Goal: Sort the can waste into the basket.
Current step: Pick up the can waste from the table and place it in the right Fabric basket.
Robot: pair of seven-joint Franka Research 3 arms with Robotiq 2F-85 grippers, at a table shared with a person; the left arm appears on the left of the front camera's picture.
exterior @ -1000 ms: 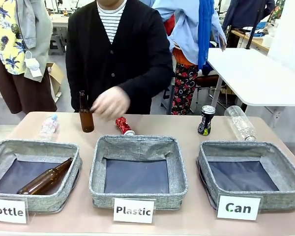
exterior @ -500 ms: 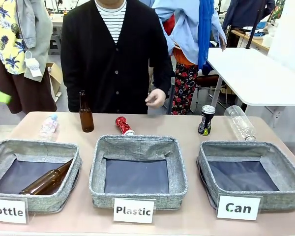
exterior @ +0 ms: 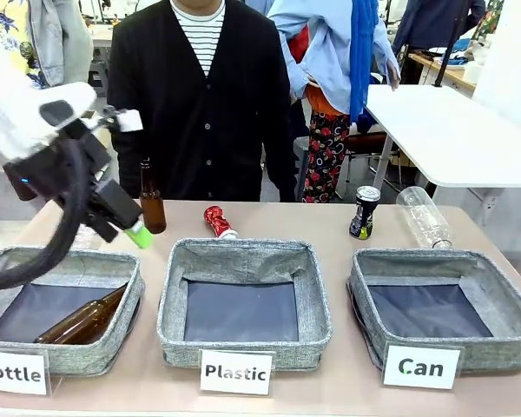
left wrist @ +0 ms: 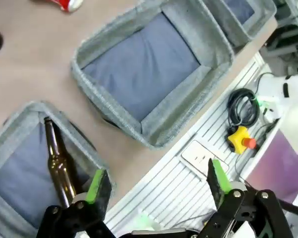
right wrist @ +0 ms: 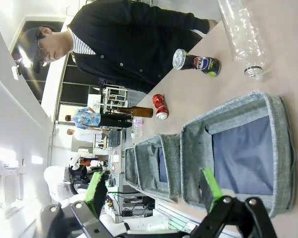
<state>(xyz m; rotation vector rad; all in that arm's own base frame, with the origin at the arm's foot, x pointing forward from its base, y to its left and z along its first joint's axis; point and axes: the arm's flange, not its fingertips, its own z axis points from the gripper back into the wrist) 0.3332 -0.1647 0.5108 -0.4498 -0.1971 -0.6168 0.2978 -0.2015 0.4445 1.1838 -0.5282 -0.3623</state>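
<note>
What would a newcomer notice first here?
The robot's left claw, open, hangs at the table's left, near the basket labelled Bottle. Three grey baskets line the near edge; the Can basket, on the right, is empty. Behind them a red can lies on its side and a black can stands upright.

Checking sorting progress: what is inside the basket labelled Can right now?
Only its bare dark liner shows in the Can basket. The black can and red can are on the table farther back. Its near wall hides the liner's front strip.
</note>
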